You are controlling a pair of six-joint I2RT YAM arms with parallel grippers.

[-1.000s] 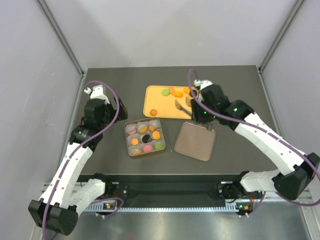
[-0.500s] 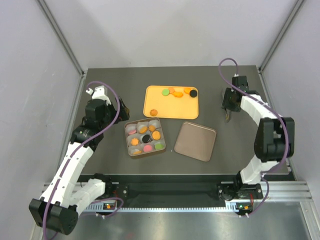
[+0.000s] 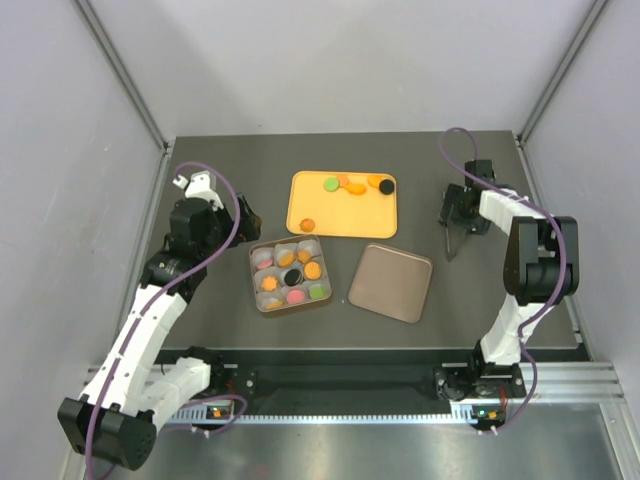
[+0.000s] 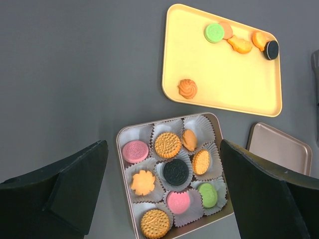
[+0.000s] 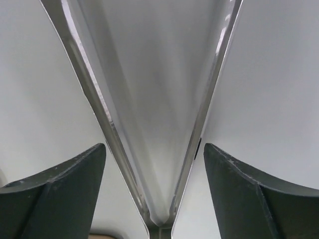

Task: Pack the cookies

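Note:
The cookies lie in two places. Several fill the white paper cups of the brown box (image 3: 290, 275) (image 4: 128, 201): orange, pink, green, and a black one (image 4: 176, 171). More sit on the yellow tray (image 3: 345, 215) (image 4: 224, 74): a green one (image 4: 215, 33), orange ones (image 4: 240, 45), a black one (image 3: 386, 186) and a lone orange swirl (image 4: 188, 88). My left gripper (image 3: 245, 212) (image 4: 163, 144) hangs open above the box, holding nothing. My right gripper (image 3: 454, 232) (image 5: 154, 149) is open around metal tongs at the table's right side, away from the tray. Its camera sees the tongs between its fingers.
The box's brown lid (image 3: 391, 282) (image 4: 279, 149) lies flat right of the box. Grey enclosure walls with metal posts (image 5: 149, 149) stand close on three sides. The right arm is folded back near the table's right edge (image 3: 540, 260).
The right arm left the tray and swung to the table's right side, and its jaws have opened wider. A black cookie now shows at the tray's far right. The left arm stayed still.

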